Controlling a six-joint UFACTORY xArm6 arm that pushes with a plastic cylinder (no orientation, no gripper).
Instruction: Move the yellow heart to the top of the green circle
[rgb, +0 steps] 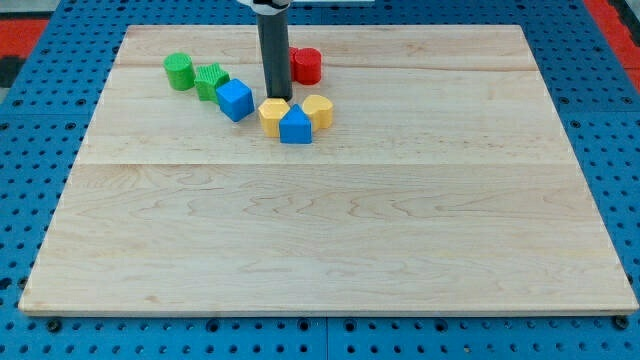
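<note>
The yellow heart lies near the view's top centre. It touches a blue house-shaped block on its lower left. A second yellow block, hexagon-like, sits left of that blue block. The green circle lies far to the view's left, near the board's top-left area. My tip stands at the top edge of the yellow hexagon-like block, left of the yellow heart and right of a blue cube.
A green star lies between the green circle and the blue cube, close to both. A red circle sits just to the view's right of the rod, above the yellow heart. The wooden board rests on a blue pegboard.
</note>
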